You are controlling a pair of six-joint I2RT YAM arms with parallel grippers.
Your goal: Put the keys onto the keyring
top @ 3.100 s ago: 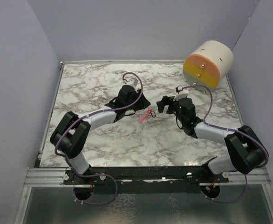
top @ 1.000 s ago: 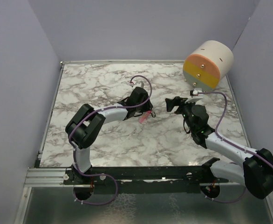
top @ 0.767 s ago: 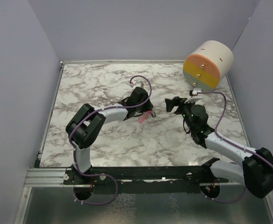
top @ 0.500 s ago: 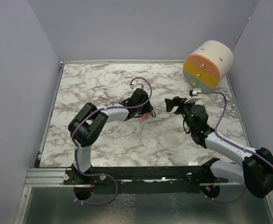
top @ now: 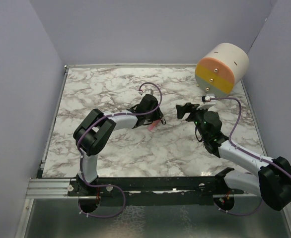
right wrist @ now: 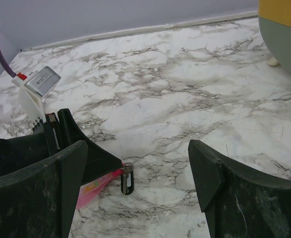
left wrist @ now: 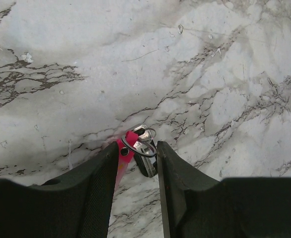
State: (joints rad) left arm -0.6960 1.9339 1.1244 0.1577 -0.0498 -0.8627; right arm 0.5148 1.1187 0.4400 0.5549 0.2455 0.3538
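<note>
The marble table (top: 110, 153) carries both arms forward from its near edge. The left gripper (left wrist: 137, 144) is down at the middle of the table, and its black fingers (left wrist: 98, 188) stand partly apart on either side of the task's things. The keyring (left wrist: 124, 157), a slim bright pink strip, lies flat on the marble against the left finger, with a thin wire ring at its end showing in the gap. A tiny dark clip with a short silvery part is lying just beside the strip at the ring and against the other finger. Whether the jaws press on these things or only flank them cannot be told. Just to the right, the right gripper (right wrist: 135, 148) is spread wide with nothing between its fingers, facing the clip. Farther off, at the far right corner, sits a cream drum (top: 222, 67) with an orange and yellow face.
</note>
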